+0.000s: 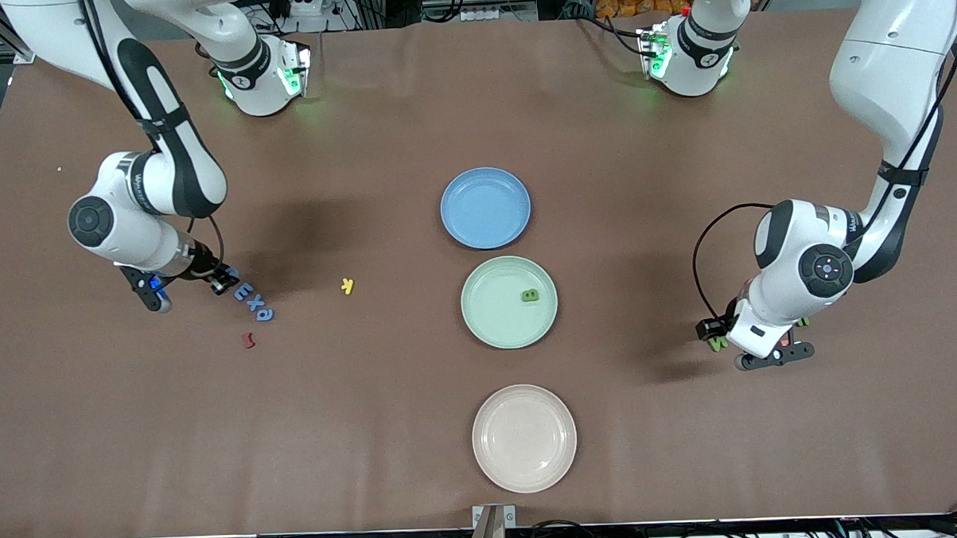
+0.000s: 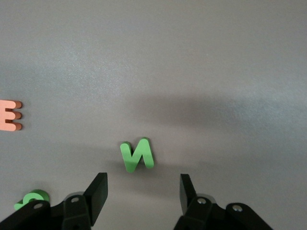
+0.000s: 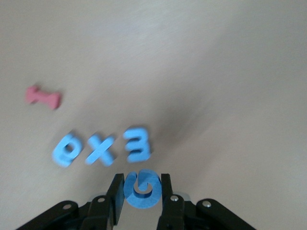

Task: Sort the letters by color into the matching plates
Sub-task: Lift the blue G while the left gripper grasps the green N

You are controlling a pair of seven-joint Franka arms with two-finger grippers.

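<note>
My right gripper (image 1: 226, 279) (image 3: 141, 181) is shut on a blue letter G (image 3: 142, 190) at the right arm's end of the table. Three more blue letters (image 1: 254, 302) (image 3: 101, 149) lie in a row beside it. My left gripper (image 1: 716, 336) (image 2: 144, 186) is open and low over the table at the left arm's end, with a green letter N (image 2: 137, 154) (image 1: 718, 343) just ahead of its fingers. The blue plate (image 1: 485, 207) is empty. The mint green plate (image 1: 492, 308) holds one green letter (image 1: 530, 296). The cream-pink plate (image 1: 524, 437) is empty.
A dark red letter (image 1: 248, 340) (image 3: 43, 97) lies near the blue row, nearer the front camera. A yellow letter (image 1: 348, 286) lies between that row and the green plate. By the left gripper lie an orange letter E (image 2: 10, 115) and another green letter (image 2: 31, 197).
</note>
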